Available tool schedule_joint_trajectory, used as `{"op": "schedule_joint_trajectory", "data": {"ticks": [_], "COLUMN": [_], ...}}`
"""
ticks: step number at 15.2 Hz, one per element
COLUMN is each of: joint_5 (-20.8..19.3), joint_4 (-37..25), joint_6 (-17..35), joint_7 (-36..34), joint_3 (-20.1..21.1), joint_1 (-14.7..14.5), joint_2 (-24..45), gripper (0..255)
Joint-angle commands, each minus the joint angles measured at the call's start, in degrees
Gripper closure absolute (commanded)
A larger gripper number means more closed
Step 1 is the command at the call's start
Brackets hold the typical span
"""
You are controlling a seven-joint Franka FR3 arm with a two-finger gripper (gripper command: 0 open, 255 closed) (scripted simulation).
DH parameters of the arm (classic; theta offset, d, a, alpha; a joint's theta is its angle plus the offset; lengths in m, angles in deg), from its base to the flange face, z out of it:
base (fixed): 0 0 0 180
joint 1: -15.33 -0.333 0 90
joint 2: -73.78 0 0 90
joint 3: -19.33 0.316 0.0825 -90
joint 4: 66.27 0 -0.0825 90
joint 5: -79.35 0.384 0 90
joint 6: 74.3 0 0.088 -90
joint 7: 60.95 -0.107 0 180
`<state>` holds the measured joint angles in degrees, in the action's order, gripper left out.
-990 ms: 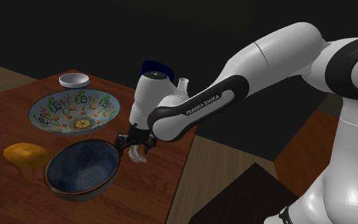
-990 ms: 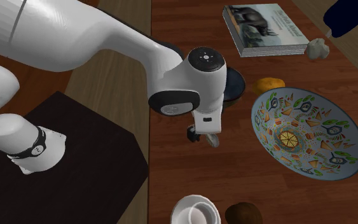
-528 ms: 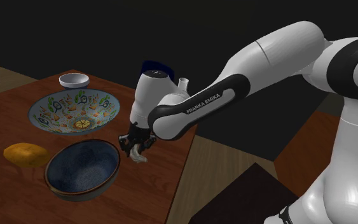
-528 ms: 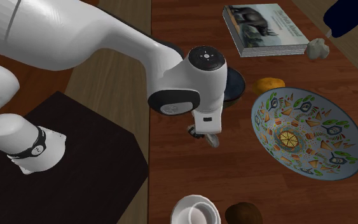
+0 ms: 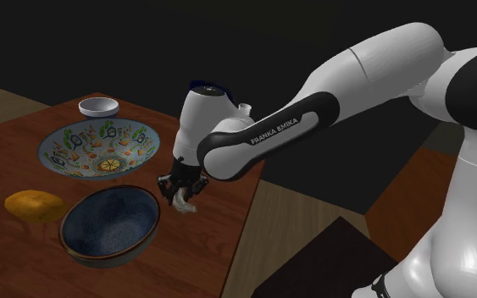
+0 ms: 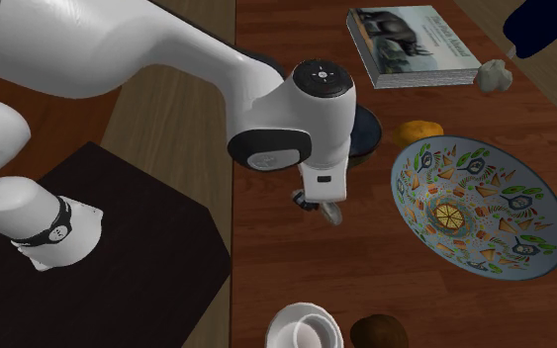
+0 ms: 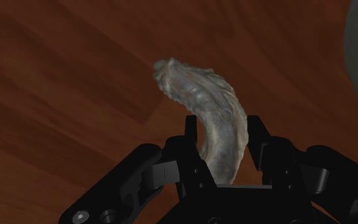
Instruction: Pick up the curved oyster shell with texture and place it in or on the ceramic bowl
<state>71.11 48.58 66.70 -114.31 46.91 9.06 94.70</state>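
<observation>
Fingers (image 7: pixel 191 143) clasp the pale ridged oyster shell (image 7: pixel 204 105) just above the tabletop (image 5: pixel 215 233) beside the dark blue bowl (image 5: pixel 101 224), so the carry is likely in hand; next it must shift over that bowl before release.

Jaws clasp the curved shell (image 7: pixel 210 124) above the tabletop (image 7: pixel 63 89).

Counter (image 5: pixel 196 239): reddish-brown wood, plank seams visible.
Patterned bowl (image 5: pixel 99 146): upright on counter, taken as landmark.
Dark blue bowl (image 5: pixel 109 224): just beside patterned bowl, on shoulder view's near side.
Yellow-orange fruit (image 5: pixel 33 206): near patterned bowl, apart from it.
Small white bowl (image 5: pixel 98 106): just beyond patterned bowl, far side.
Brown round lump (image 6: pixel 380 331): same side, near.
Book (image 6: pixel 412 44): lying flat, well apart from patterned bowl, past fruit.
Grey stone (image 6: pixel 494 74): between book and patterned bowl.
</observation>
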Motion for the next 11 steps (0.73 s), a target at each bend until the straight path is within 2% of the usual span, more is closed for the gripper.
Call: {"op": "schedule_joint_trajectory", "data": {"ticks": [1, 11], "joint_5": [0.6, 3.7], "joint_4": [-0.5, -2.9], "joint_6": [-1.4, -7.8], "joint_7": [0.3, 2.0], "joint_3": [0.4, 1.8], "joint_1": [0.2, 1.4], "joint_2": [-0.9, -5.4], "gripper": [255, 255]}}
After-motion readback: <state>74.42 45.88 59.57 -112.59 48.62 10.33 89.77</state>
